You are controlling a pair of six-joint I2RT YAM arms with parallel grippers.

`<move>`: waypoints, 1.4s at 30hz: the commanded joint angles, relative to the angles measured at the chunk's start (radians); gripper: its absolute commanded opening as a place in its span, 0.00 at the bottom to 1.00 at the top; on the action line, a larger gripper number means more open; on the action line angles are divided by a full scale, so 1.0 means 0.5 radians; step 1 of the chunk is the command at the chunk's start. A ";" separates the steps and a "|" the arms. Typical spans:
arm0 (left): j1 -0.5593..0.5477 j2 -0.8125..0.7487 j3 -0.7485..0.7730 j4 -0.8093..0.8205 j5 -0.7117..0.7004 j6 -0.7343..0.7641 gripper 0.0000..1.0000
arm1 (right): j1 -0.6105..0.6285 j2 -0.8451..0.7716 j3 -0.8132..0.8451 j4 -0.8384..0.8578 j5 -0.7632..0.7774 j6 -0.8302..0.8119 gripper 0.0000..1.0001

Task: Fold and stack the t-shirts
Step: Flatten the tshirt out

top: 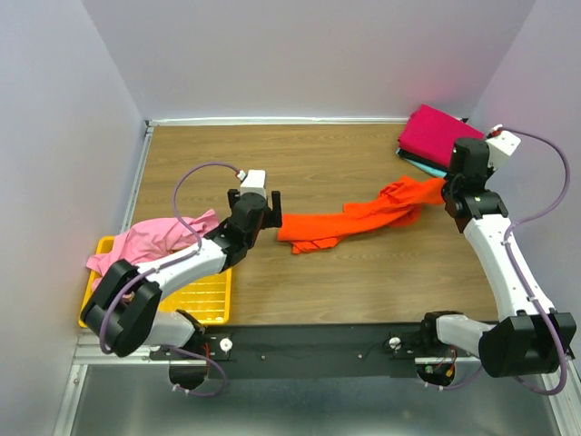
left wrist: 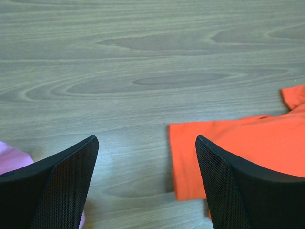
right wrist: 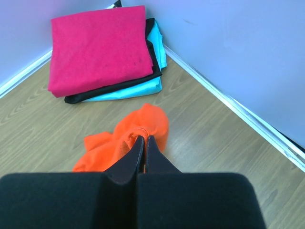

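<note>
An orange t-shirt (top: pixel 354 218) lies stretched out across the middle of the table. My right gripper (top: pixel 445 193) is shut on its right end, and the pinched bunch of cloth (right wrist: pixel 143 131) shows in the right wrist view. My left gripper (top: pixel 259 204) is open just left of the shirt's flat left edge (left wrist: pixel 200 152), which reaches under the right finger (left wrist: pixel 228 191). A light pink t-shirt (top: pixel 150 241) lies crumpled over the yellow tray (top: pixel 204 300). Folded magenta (right wrist: pixel 97 45), dark (right wrist: pixel 116 86) and teal (right wrist: pixel 128 89) shirts are stacked in the far right corner.
The stack (top: pixel 436 136) lies just behind my right gripper, next to the right wall (right wrist: pixel 238 47). The yellow mesh tray sits at the near left edge. Bare wooden tabletop (top: pixel 318 163) lies behind the orange shirt.
</note>
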 commanded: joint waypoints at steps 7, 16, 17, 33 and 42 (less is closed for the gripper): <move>0.003 0.571 0.289 0.170 0.085 0.004 0.86 | -0.016 -0.048 -0.106 -0.046 -0.075 0.033 0.01; 0.000 0.930 0.537 0.168 0.140 0.072 0.78 | -0.019 -0.094 -0.124 -0.036 -0.115 0.033 0.01; 0.003 0.951 0.562 0.159 0.179 0.069 0.77 | -0.016 -0.097 -0.121 -0.036 -0.112 0.033 0.00; -0.052 1.096 0.580 0.039 0.152 0.010 0.66 | -0.019 -0.088 -0.145 -0.006 -0.158 0.039 0.01; -0.089 1.169 0.626 -0.004 0.079 0.001 0.51 | -0.019 -0.091 -0.158 0.007 -0.161 0.042 0.00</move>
